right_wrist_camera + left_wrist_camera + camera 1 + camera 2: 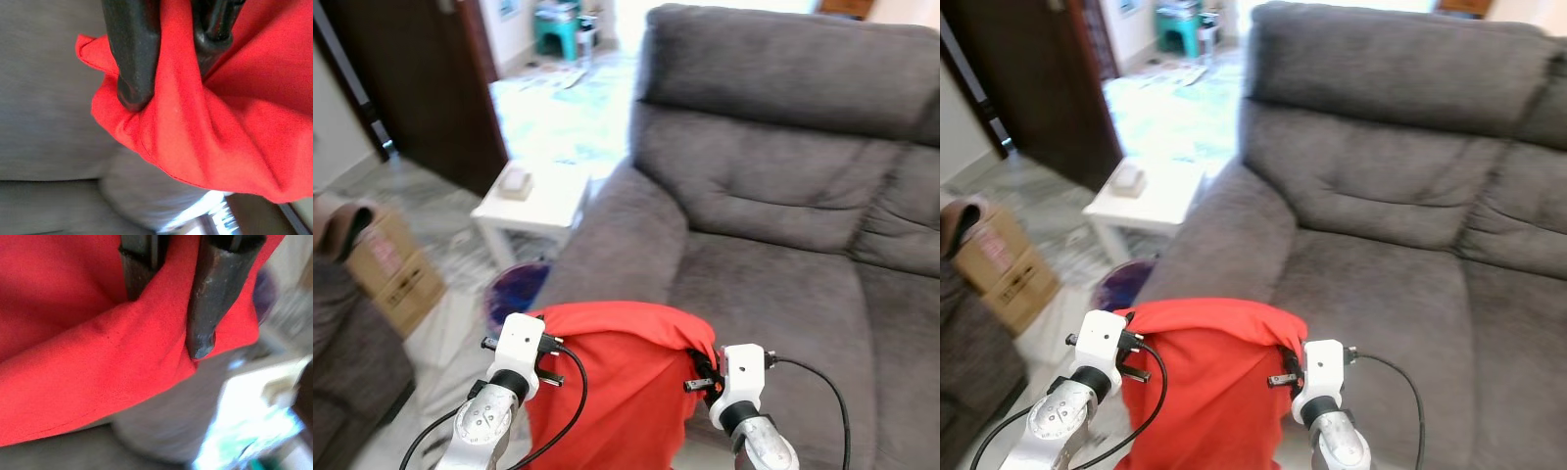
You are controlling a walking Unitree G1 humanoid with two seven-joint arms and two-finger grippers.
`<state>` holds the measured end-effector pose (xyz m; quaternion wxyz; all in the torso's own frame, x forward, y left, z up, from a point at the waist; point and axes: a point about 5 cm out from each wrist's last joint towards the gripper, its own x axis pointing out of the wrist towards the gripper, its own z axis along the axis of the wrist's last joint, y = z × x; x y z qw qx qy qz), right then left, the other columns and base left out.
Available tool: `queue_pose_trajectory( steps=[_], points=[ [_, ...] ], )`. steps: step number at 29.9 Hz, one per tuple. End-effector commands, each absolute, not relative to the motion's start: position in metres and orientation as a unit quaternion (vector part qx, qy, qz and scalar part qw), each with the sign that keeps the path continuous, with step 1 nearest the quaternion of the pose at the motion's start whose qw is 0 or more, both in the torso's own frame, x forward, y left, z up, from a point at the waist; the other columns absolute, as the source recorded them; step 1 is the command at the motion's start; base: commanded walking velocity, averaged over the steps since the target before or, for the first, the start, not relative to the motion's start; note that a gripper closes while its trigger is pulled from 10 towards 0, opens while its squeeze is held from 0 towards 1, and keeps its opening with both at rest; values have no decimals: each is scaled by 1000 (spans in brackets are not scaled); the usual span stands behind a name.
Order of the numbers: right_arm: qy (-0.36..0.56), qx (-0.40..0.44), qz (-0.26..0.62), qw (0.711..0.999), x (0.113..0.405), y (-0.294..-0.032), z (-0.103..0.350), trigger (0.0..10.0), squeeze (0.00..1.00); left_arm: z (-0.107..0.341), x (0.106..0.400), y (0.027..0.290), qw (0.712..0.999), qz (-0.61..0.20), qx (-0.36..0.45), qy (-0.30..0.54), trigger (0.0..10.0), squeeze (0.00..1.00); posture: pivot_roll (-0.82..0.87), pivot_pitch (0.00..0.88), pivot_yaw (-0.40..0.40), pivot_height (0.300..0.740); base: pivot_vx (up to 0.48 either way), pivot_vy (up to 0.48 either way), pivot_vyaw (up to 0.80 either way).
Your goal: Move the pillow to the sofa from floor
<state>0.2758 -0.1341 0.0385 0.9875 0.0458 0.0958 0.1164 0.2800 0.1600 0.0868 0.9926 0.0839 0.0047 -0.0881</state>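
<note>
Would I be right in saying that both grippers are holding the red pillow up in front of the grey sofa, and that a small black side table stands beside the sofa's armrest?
Not quite: the side table is white, as the left eye view shows. The rest holds: the left gripper and right gripper both pinch the red pillow in front of the grey sofa.

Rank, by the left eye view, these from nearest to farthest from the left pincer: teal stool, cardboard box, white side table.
From the left pincer, shut on the red pillow:
1. Cardboard box, on the floor, far left.
2. White side table, beside the sofa arm, further back.
3. Teal stool, far back in the next room.
</note>
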Motion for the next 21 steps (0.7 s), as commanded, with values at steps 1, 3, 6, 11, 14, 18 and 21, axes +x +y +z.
queue_pose_trajectory(
  steps=[1,3,6,11,14,18,21],
  points=[
    [55,47,33,997,279,-172,52,10000,0,99,282,166,994,-66,89,-24,10000,0,37,138,13,740,0,-446,-800],
    [44,49,41,997,278,-170,56,10000,0,99,282,167,994,-66,89,-24,10000,0,37,139,13,740,0,-448,-275],
    [45,57,29,997,279,-170,55,10000,0,99,282,166,993,-71,94,-26,10000,0,38,136,14,740,0,-449,0],
    [42,48,26,998,280,-171,56,10000,0,99,282,167,993,-70,91,-28,10000,0,35,130,14,740,0,-449,0],
    [43,49,26,998,281,-171,56,10000,0,99,282,167,993,-70,90,-28,10000,0,33,128,14,740,0,-450,0],
    [39,48,28,998,283,-172,58,10000,0,99,282,167,993,-72,90,-29,10000,0,28,118,16,740,0,-448,0],
    [37,50,30,998,283,-170,59,10000,0,99,281,166,993,-73,91,-29,10000,0,29,115,14,740,0,-446,0]
  ],
)
